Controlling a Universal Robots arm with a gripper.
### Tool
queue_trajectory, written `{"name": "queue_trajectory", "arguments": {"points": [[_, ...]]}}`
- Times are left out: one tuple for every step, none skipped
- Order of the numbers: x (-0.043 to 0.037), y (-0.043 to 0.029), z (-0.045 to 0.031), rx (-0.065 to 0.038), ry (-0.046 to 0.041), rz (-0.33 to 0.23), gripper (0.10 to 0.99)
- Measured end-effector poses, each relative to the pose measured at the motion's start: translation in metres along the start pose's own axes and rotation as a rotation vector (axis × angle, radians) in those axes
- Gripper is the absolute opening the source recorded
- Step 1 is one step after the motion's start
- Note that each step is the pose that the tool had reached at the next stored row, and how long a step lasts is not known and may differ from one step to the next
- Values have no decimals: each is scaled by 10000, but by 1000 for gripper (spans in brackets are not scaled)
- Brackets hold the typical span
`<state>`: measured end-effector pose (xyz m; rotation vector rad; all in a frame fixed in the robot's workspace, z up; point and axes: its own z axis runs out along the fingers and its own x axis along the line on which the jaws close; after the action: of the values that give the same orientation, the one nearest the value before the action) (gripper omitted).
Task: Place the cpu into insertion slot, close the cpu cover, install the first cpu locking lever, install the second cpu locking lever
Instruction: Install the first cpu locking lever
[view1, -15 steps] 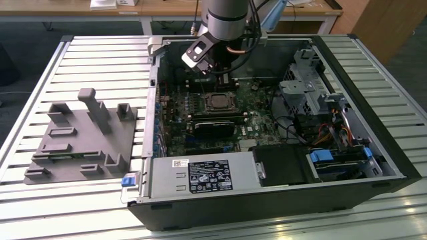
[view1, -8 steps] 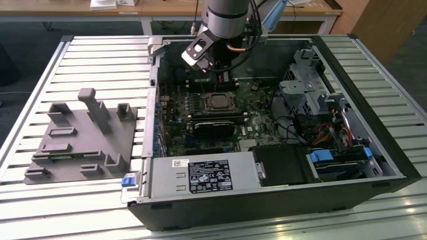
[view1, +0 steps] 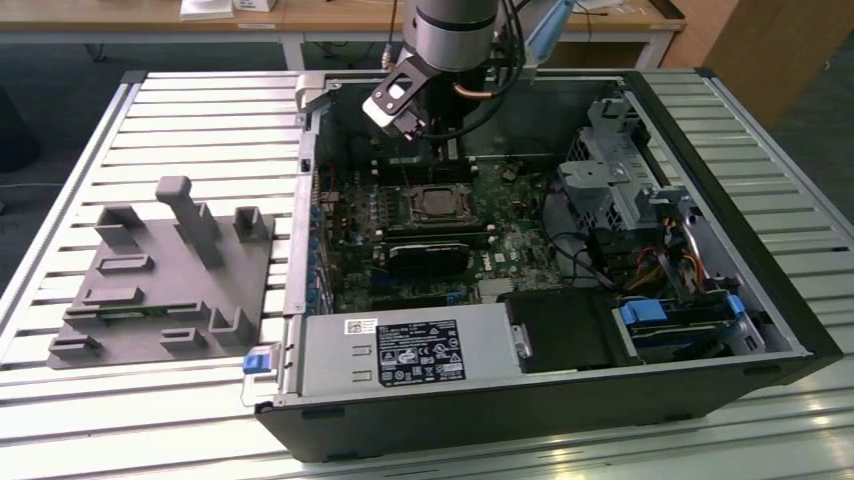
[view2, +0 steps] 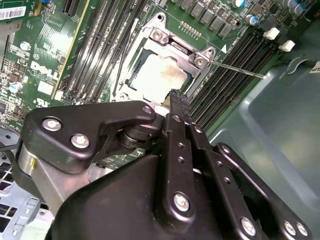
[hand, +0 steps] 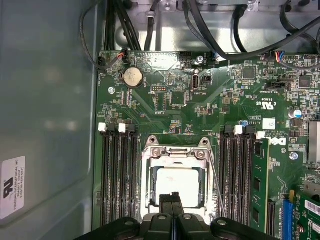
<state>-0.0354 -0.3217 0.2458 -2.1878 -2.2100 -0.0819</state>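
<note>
The gripper (view1: 424, 130), clenched on nothing, is hung upper centre in the exterior view, inside the case (view1: 754, 235), apparently for pressing. In the slot (view1: 434, 205), the cover (hand: 175, 152) is laid over the cpu (hand: 175, 180). The closed fingertips (hand: 170, 197) are poised at the cover's edge. One lever (view2: 240, 70) seems unlatched.

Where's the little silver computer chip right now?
In the first wrist view the cpu lies framed by the cpu cover on the green motherboard, between two banks of black memory slots, with the gripper close over it.
</note>
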Motion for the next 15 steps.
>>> {"name": "queue_trajectory", "arguments": {"points": [[0, 0, -2, -1, 1, 0, 106], [0, 0, -6, 1, 0, 0, 106], [0, 0, -10, 0, 0, 1, 106], [1, 0, -15, 0, 0, 0, 106], [1, 0, -20, 0, 0, 0, 106], [1, 0, -25, 0, 0, 0, 106], [2, 0, -30, 0, 0, 1, 106], [2, 0, -35, 1, 0, 0, 106], [2, 1, -40, 0, 0, 0, 106], [3, 1, -46, 0, 0, 0, 106], [3, 1, -52, 0, -1, 0, 106], [3, 1, -58, 0, 0, 0, 106], [4, 1, -64, 1, -1, 0, 106], [4, 1, -71, 1, -1, 0, 106], [4, 1, -77, 0, 0, 0, 106]]}}
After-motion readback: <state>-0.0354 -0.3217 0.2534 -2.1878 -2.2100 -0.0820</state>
